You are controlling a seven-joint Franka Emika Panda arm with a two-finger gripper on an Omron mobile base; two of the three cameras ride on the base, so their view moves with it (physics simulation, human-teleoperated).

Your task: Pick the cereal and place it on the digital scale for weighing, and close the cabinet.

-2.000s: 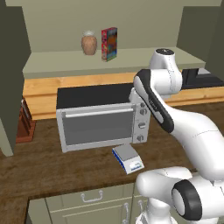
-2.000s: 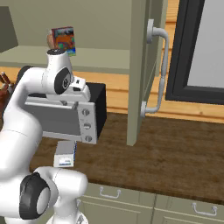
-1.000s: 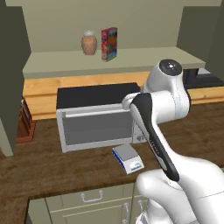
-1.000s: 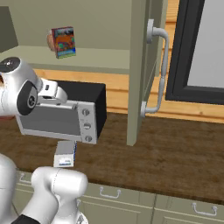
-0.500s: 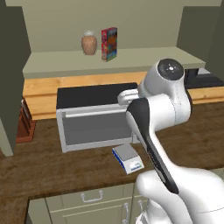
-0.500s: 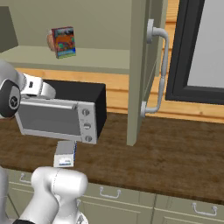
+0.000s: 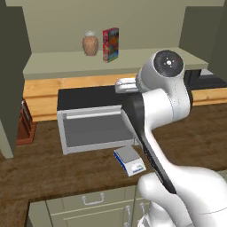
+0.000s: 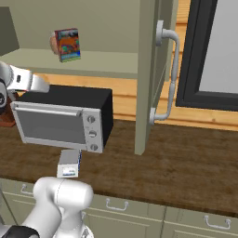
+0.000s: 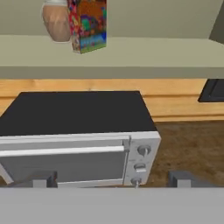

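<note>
The cereal (image 7: 111, 44) is a small red box with a colourful front, upright on the shelf inside the open cabinet (image 8: 148, 79); it also appears in the right base view as the cereal (image 8: 68, 44) and in the hand view as the cereal (image 9: 89, 24). The digital scale (image 7: 129, 160) lies flat on the dark wood counter in front of the toaster oven, also seen as the scale (image 8: 69, 163). My gripper (image 9: 113, 180) is open and empty, well higher than the toaster oven's top, well below and in front of the cereal. Its hand (image 7: 126, 84) hovers in front of the oven.
A brown round vase (image 7: 90, 43) stands just left of the cereal, almost touching it. The silver toaster oven (image 7: 91, 128) fills the counter under the shelf. The cabinet's right door with its bar handle (image 8: 169, 74) stands open towards me. A knife block (image 7: 25, 126) sits at far left.
The arm has swung over, carrying the hand back from the toaster oven's front edge. The jaws stayed open. Cereal, scale and door have not moved.
</note>
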